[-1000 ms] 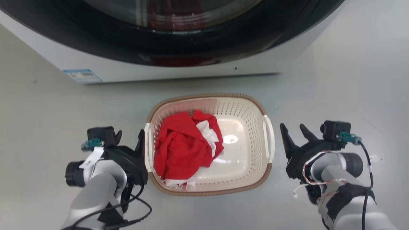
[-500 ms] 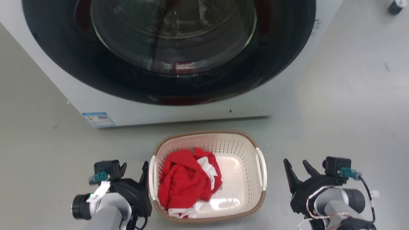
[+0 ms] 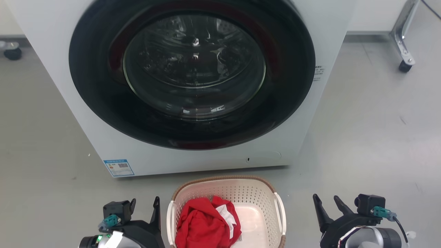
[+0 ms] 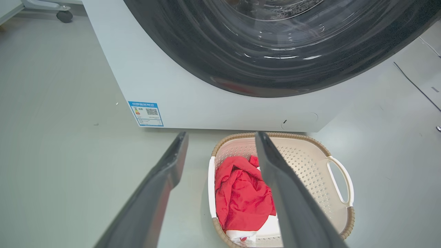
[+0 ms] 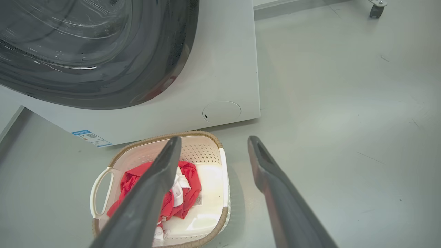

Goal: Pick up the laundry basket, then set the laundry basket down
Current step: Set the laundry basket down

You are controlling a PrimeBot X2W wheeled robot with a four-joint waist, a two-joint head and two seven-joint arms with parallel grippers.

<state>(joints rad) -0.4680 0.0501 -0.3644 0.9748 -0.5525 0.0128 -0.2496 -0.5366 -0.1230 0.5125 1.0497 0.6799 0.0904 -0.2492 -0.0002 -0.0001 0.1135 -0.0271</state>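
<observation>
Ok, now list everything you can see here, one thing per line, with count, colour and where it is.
washer: one, white with dark round door, on floor behind basket
label: one, blue, washer's lower left front
basket: one, cream with brown rim, on floor before washer, between grippers
cloth: one bundle, red and white, in basket's left half
castors: two, black, on floor far left and far right of washer
floor: one, grey, under everything
left gripper: one, dark, open, beside basket's left handle
right gripper: one, dark, open, apart from basket's right handle
</observation>
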